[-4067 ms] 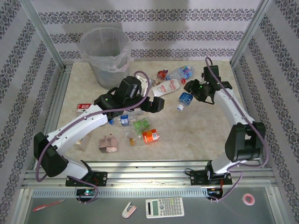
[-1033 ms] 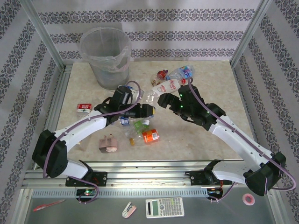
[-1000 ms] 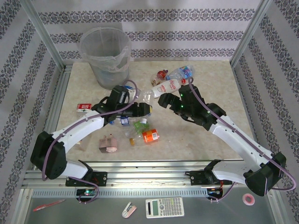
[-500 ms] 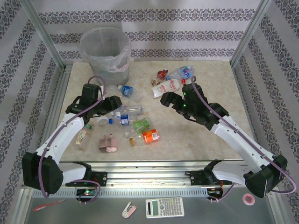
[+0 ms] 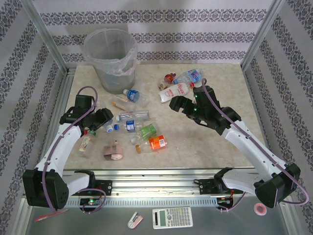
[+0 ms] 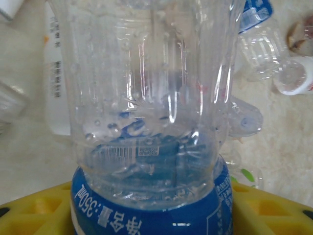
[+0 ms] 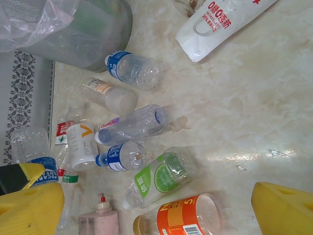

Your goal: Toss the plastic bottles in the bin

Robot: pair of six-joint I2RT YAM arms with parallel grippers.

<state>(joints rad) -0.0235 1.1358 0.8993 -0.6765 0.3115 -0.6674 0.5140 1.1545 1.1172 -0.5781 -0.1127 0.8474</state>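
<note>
Left wrist: blue-labelled plastic bottle (image 6: 146, 112) between fingers (image 6: 29, 210) of the left gripper (image 6: 151, 198)

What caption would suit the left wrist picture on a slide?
Left hand holding a clear, blue-labelled plastic bottle between its yellow fingers, other bottles lying on the table beyond.

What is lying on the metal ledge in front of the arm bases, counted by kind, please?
Calculator: 1
Pen: 1
Tape roll: 1
Small white tool: 1
Total: 4
</note>
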